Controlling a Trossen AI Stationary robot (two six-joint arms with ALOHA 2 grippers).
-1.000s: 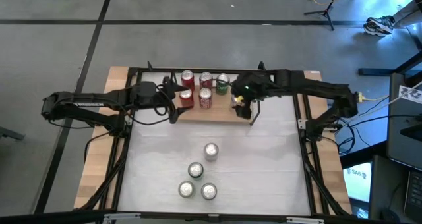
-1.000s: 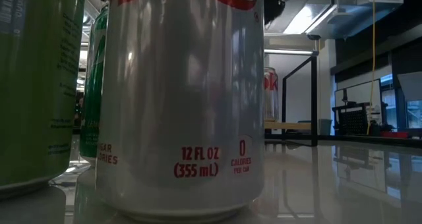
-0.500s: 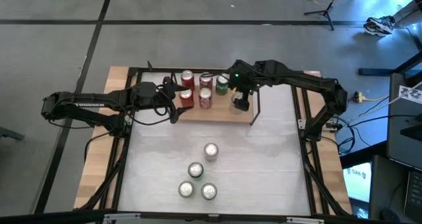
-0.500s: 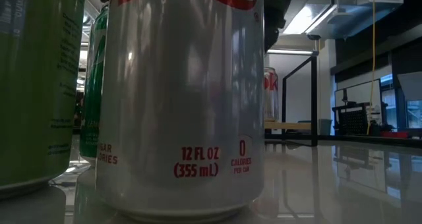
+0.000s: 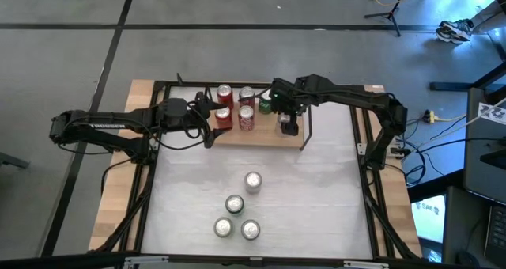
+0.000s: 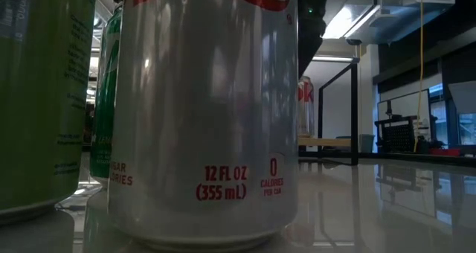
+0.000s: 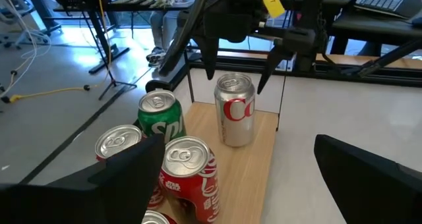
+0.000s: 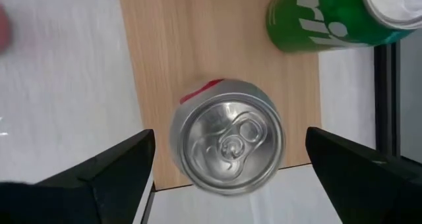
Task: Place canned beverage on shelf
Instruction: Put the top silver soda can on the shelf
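Note:
The shelf [image 5: 265,134] is a light-wood board in a black wire frame at the table's far side. On it stand red cans [image 5: 224,117], a green can [image 5: 265,103] and, at its right end, a silver can [image 5: 288,123] with red lettering [image 7: 235,112], upright on its base. My right gripper [image 7: 239,69] hangs open above that silver can [image 8: 227,141], pointing down, one finger [image 8: 119,168] on each side of the can's top and apart from it. My left gripper [image 5: 207,117] waits open at the shelf's left end, facing the cans.
Several loose cans, silver and green, stand upright on the white table toward its near edge [image 5: 252,181] [image 5: 234,204] [image 5: 250,230]; they fill the low view close up [image 6: 204,111]. The shelf's black frame post [image 5: 306,130] stands just right of the silver can. Bare table lies between shelf and loose cans.
My right gripper has come down over the silver can on the shelf and tipped to point more steeply down, shifting a little toward the table's left. Its fingers have stayed open. The cans have not moved.

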